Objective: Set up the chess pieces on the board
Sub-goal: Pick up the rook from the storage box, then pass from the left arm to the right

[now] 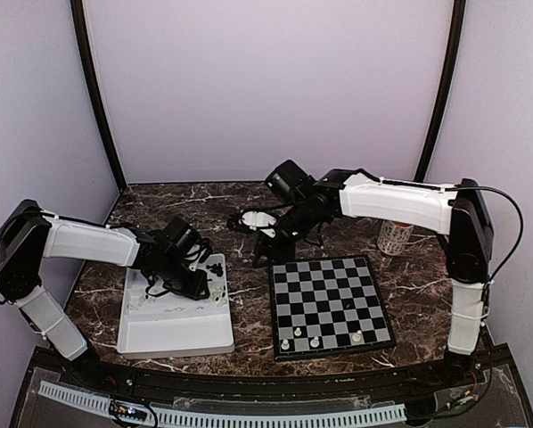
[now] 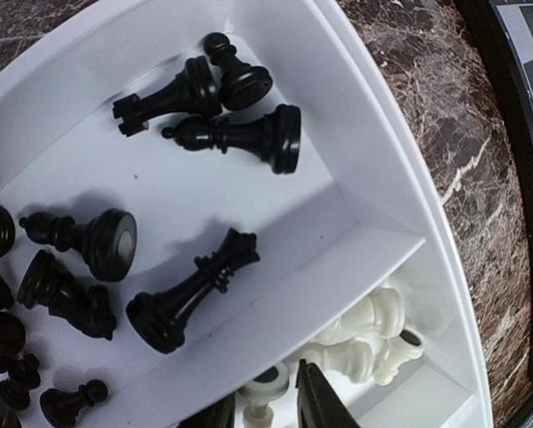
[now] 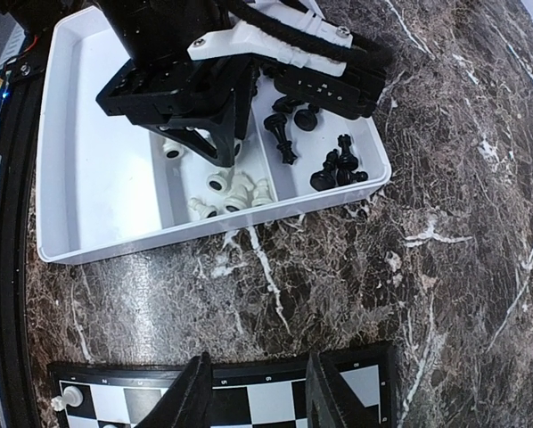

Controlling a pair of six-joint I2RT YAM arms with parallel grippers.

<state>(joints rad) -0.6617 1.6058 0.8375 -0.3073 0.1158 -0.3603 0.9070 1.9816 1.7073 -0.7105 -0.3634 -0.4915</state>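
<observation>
Step in hand: getting one white piece out of the tray and across to the board.

Chess pieces: most lie in the tray [image 1: 173,343]. The white pieces [image 2: 366,332] are heaped on their sides in the narrow middle compartment of the tray. The black pieces [image 2: 200,285] lie scattered in the next compartment, across a low divider [image 2: 338,267]. A few standing white pieces [image 1: 315,341] are on the board [image 1: 332,299], which lies just right of the tray with a strip of table [image 1: 251,312] between.

Left gripper [image 2: 263,406]: down in the tray's white compartment, fingers partly closed either side of one white piece [image 2: 268,383]. I cannot tell whether they bear on it or only straddle it.

Right gripper [image 3: 259,358]: off the tray's far right corner, above the table, fingers part open with nothing between them.

Notes to self:
- Confirm the pinch in the left wrist view before raising; the heap is tight, so a neighbour may ride up with it.
- Lift straight up until clear of the divider and the tray's right wall, then travel right.
- The piece looks likely to come up sideways, so I expect to need a wrist turn before it can stand.
- The right arm sits near the path out of the tray, so I will go round it rather than under.
</observation>
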